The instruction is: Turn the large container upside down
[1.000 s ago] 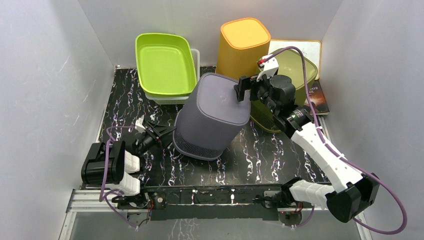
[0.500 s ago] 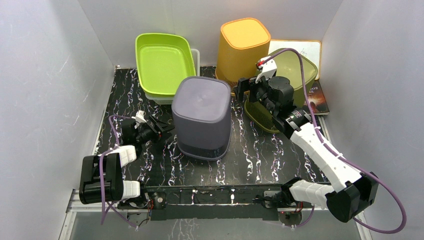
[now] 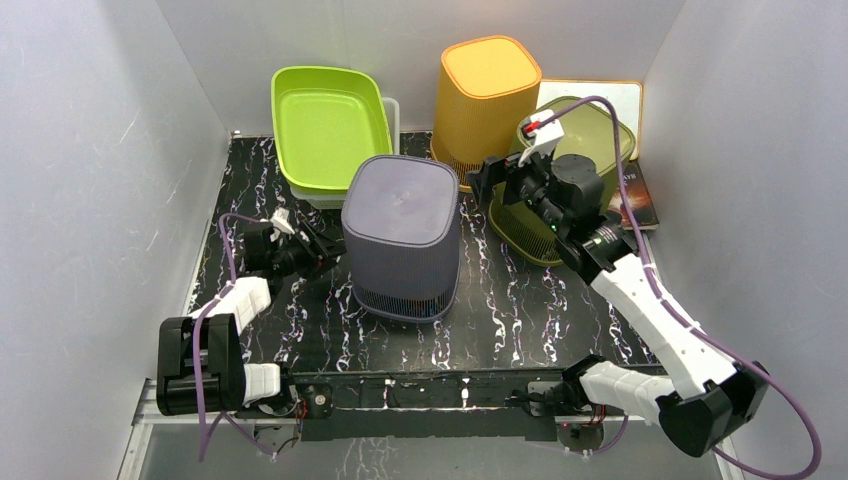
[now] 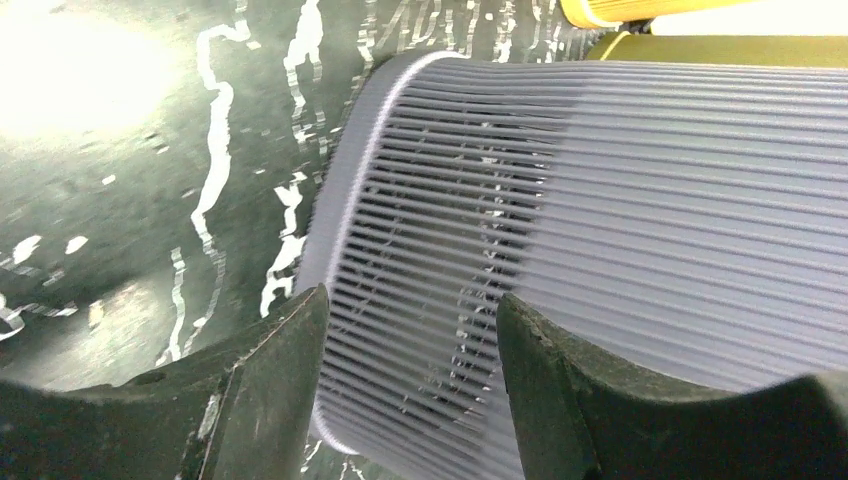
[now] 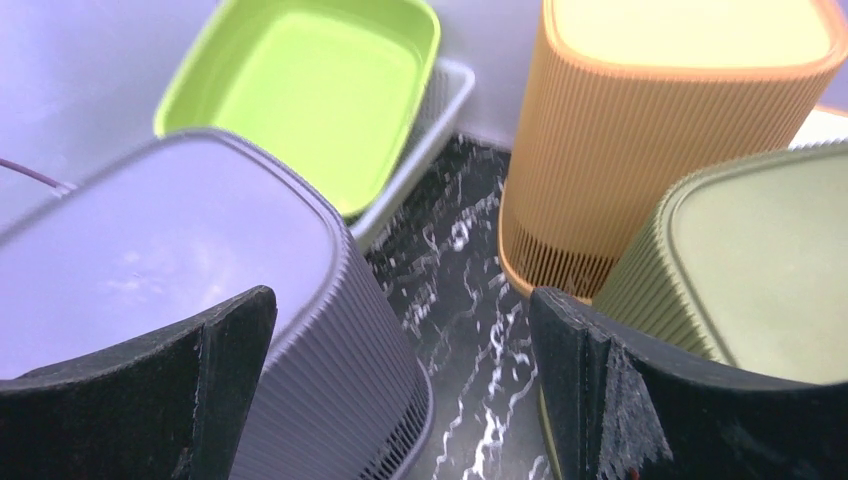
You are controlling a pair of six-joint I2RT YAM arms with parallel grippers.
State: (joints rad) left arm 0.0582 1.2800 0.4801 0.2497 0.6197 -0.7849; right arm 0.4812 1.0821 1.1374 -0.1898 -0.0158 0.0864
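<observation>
Top view, centre: the grey-purple ribbed container (image 3: 402,235) stands on the marbled table (image 3: 520,310), closed base up.
Top view, left: the left gripper (image 3: 325,250) has its fingers spread, just beside the container's wall.
Left wrist: the ribbed wall fills the centre and right of the frame beyond the parted fingers.
Right wrist: the right gripper (image 5: 400,390) is spread wide and holds nothing; the container is at lower left, the orange bin (image 5: 660,150) at upper right.

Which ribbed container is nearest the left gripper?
The purple container, mid-table, right beside the left gripper; the orange container and olive container sit farther back right.
</observation>
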